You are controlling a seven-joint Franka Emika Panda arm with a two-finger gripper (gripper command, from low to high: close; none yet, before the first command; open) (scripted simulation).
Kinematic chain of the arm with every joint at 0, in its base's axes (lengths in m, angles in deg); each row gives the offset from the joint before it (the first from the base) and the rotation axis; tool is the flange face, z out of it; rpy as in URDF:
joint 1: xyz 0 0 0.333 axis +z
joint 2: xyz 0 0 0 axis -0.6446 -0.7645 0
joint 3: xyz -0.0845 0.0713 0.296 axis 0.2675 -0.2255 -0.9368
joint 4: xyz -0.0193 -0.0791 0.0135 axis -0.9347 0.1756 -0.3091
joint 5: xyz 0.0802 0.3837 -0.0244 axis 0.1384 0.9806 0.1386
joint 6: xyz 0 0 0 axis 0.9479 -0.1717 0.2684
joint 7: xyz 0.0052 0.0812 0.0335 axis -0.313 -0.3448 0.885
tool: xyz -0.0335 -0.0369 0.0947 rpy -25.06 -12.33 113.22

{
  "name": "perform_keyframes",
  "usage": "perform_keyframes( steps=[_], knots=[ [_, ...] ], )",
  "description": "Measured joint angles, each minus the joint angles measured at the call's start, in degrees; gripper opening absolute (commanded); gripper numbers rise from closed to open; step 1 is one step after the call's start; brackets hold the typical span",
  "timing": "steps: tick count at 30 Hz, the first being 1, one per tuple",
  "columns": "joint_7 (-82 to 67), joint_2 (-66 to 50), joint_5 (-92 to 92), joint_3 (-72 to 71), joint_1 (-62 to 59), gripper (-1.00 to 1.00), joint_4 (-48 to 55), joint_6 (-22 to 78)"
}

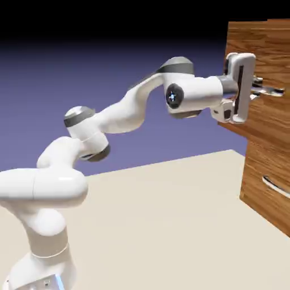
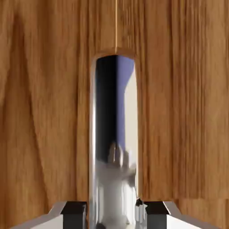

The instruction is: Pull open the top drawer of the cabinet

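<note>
Closing on bar: top drawer [image 1: 274, 116], upper cabinet [image 1: 255, 150]; handle [image 2: 114, 134] between fingertips [image 2: 115, 217], gripped | step: grasp made, pull under way | next: straight draw backward, grip kept firm, presumably.

The cabinet [image 1: 263, 102] looks like warm brown wood, with streaky darker grain all over and a fairly smooth face. Up close, the handle [image 2: 114, 147] is super shiny silver metal, basically a mirror, picking up dark, blue-violet and cream patches. The lower handle [image 1: 276, 187] has that same polished metal look. The arm [image 1: 122, 116] is smooth white, plastic-looking with a soft gloss, plus grey bands at the joints that look a bit metallic. The tabletop [image 1: 170, 226] is plain beige and reads as pretty matt.
</note>
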Motion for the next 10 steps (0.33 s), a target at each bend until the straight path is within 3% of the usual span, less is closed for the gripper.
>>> perform_keyframes(
  steps=[6,7,10],
  knots=[
    [-1.2,2.0,-4.4,4.7,7.3,-1.0,-12.5,5.4],
    [-1.3,2.2,-5.0,5.3,8.0,1.0,-13.6,5.9],
    [-1.4,2.8,-6.3,6.4,9.2,1.0,-15.7,6.8]
  ],
)
